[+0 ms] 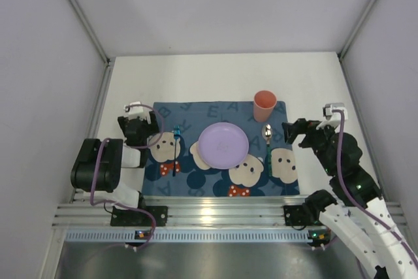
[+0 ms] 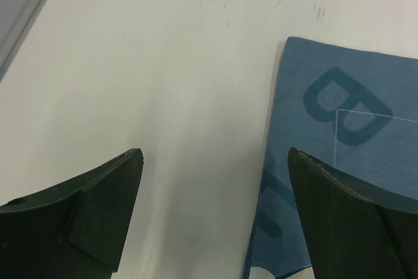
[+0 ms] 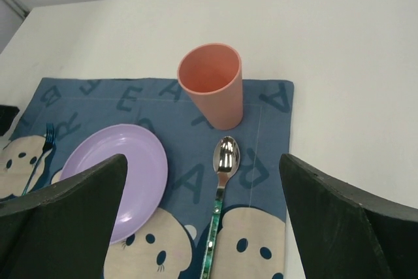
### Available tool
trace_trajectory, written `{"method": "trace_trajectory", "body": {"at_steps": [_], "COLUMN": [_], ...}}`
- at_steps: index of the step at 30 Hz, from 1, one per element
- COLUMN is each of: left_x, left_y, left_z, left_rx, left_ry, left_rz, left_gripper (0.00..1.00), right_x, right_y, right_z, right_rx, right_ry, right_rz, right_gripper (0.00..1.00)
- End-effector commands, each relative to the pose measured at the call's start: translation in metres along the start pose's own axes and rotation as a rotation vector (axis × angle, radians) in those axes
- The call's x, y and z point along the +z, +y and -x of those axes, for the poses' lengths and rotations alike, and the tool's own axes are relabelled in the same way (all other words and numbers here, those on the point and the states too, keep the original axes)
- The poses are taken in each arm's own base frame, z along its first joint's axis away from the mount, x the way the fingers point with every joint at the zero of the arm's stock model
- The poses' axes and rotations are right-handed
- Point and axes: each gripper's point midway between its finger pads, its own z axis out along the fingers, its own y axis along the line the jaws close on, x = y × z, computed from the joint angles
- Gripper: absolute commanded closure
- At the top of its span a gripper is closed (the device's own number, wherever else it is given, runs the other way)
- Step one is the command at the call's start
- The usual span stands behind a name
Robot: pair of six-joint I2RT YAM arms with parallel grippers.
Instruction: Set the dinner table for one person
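From above, the large plain white matte rectangular tabletop lies under my left gripper and right gripper; left wrist view: my spread fingers straddle bare tabletop; right wrist view: my fingers, also spread, hover with tabletop showing ahead.

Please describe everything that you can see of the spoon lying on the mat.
The spoon has a shiny, metal-looking oval bowl and a long, narrow handle with a glossy green pattern. It lies flat, bowl facing up, on the blue bear-print mat, to the right of the purple plate and apart from it. Its bowl points away from the arms and ends just short of the upright pink cup. The handle's end is cut off in the right wrist view. Only the mat touches it.
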Motion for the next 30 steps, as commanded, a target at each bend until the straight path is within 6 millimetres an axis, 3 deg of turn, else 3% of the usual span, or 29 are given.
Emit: {"method": "trace_trajectory", "body": {"at_steps": [1,4,9,12,14,16,18,23,30], "left_x": [0.003,0.002,0.002,0.002,0.001,0.002,0.001,0.001,0.001], "left_y": [-0.02,-0.02,-0.02,-0.02,-0.019,-0.02,-0.02,-0.02,-0.02], "left_z": [0.035,0.035,0.035,0.035,0.035,0.035,0.035,0.035,0.035], "left_rx": [-0.055,-0.051,-0.049,-0.049,-0.048,-0.05,-0.049,-0.047,-0.047], "left_ry": [-0.127,-0.133,-0.138,-0.138,-0.138,-0.137,-0.138,-0.138,-0.138], "left_rz": [-0.112,-0.113,-0.114,-0.115,-0.112,-0.114,-0.114,-0.113,-0.113], "left_gripper": [0.02,0.02,0.02,0.02,0.02,0.02,0.02,0.01,0.02], "right_x": [0.007,0.014,0.017,0.015,0.009,0.002,-0.003,-0.002,0.003], "right_y": [0.026,0.041,0.034,0.043,0.063,0.08,0.089,0.092,0.083], "right_z": [0.007,-0.018,-0.078,-0.07,-0.076,-0.094,-0.101,-0.114,-0.111], "right_rx": [0.021,-0.018,-0.053,-0.036,-0.026,-0.012,-0.022,-0.048,-0.049], "right_ry": [0.039,0.138,0.272,0.234,0.28,0.389,0.444,0.479,0.438], "right_rz": [0.102,0.195,0.212,0.261,0.376,0.48,0.522,0.519,0.443], "right_gripper": [0.0,0.0,0.0,0.0,0.0,0.0,0.0,0.0,0.0]}}
